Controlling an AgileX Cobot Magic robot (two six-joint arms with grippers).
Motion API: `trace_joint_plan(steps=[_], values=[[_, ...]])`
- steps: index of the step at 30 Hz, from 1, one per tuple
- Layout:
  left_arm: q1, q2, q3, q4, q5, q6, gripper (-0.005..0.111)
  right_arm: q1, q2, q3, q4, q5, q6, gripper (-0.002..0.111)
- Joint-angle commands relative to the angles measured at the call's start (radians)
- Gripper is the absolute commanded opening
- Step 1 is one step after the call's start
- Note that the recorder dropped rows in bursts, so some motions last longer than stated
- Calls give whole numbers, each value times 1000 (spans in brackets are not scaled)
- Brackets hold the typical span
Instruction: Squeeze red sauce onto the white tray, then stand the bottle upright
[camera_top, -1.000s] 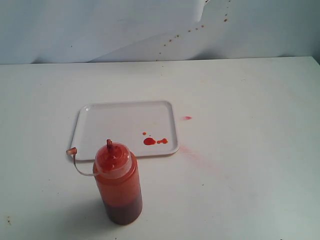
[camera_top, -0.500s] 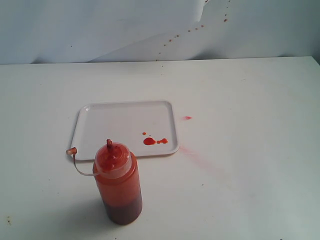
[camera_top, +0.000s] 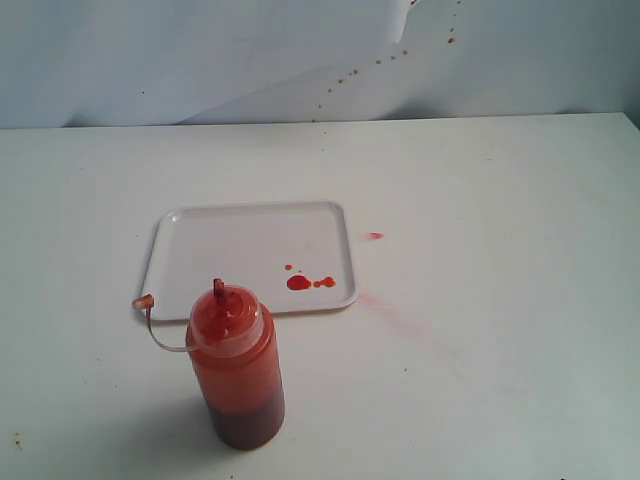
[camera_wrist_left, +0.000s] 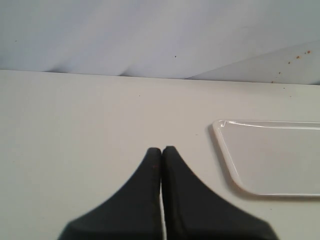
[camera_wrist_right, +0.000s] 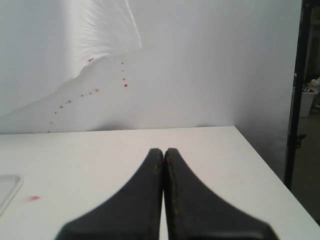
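Standing upright on the table (camera_top: 500, 200), the bottle (camera_top: 237, 375) sat beside the white tray (camera_top: 220, 245) holding red sauce (camera_top: 298, 283); left gripper (camera_wrist_left: 161, 150) and right gripper (camera_wrist_right: 163, 151) were pressed together, empty.

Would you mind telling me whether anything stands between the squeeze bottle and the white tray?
Nothing visible does: the squeeze bottle stands upright on the table just in front of the white tray, its tethered cap hanging aside.

Bright, even light — soft shadows; wrist views slightly blurred.
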Motion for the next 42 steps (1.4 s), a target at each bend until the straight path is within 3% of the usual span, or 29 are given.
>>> trace_joint_plan(steps=[1,8,23,42], values=[[0,-4,6,2,-2,-2,0,-8,-7,3,-9,42,-7,0],[0,-4,6,2,-2,-2,0,-8,-7,3,-9,68,-7,0],[0,-4,6,2,-2,-2,0,-8,-175,3,-9,406,-14,0],[0,-4,6,2,-2,-2,0,-10,-175,3,-9,410,-11,0]])
